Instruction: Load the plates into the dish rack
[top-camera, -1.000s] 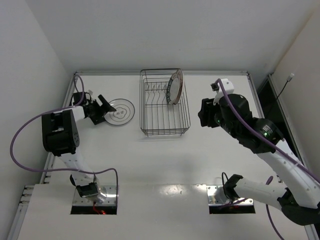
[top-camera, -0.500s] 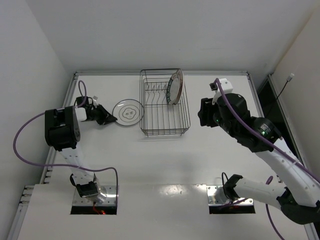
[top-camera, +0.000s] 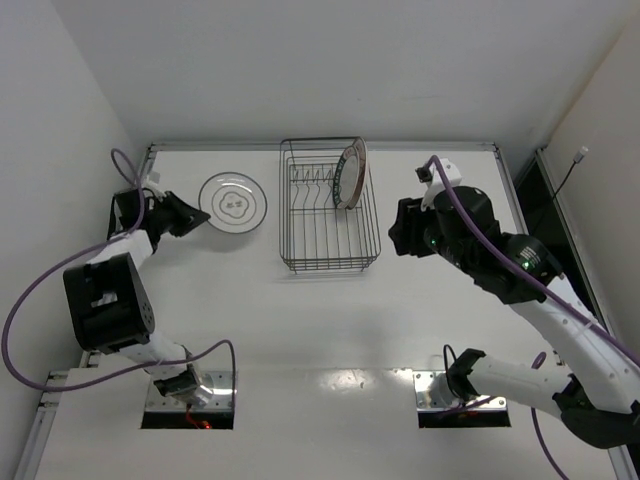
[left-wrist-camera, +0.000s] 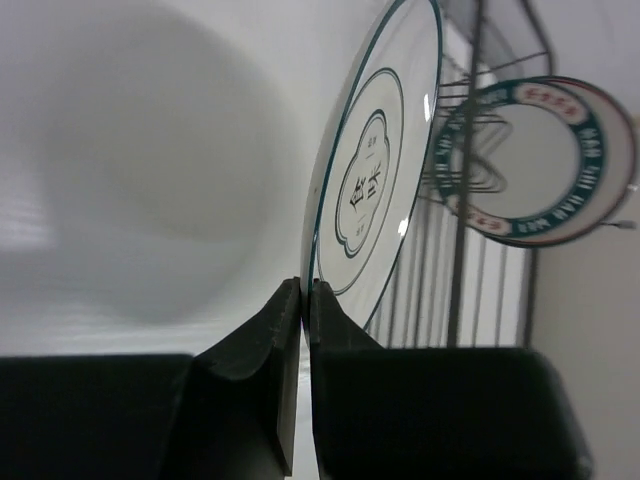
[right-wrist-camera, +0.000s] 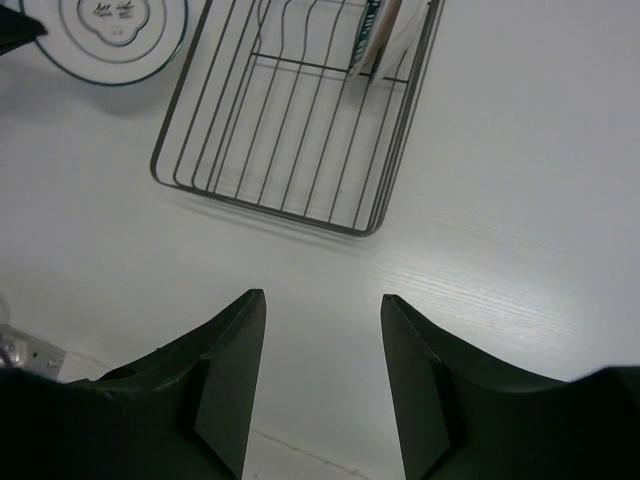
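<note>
My left gripper (top-camera: 190, 213) is shut on the near rim of a white plate with thin dark rings (top-camera: 232, 203), left of the dish rack (top-camera: 328, 268). In the left wrist view both fingers pinch that plate's (left-wrist-camera: 370, 180) edge at the left gripper (left-wrist-camera: 305, 292), and its shadow lies on the table beside it. A plate with a dark patterned rim (top-camera: 350, 173) stands upright at the rack's back right. A white edge shows just behind this patterned plate (left-wrist-camera: 535, 160). My right gripper (right-wrist-camera: 322, 300) hangs open above the table in front of the rack (right-wrist-camera: 370, 230), holding nothing.
White walls close in the table at the back and left. A raised table edge (top-camera: 320, 146) runs just behind the rack. The right arm (top-camera: 470, 245) reaches over the table's right half. Both arm bases sit at the near edge.
My left gripper has shut on the ringed plate's rim and carried it back and to the left, tilting it up. The right arm has barely moved.
</note>
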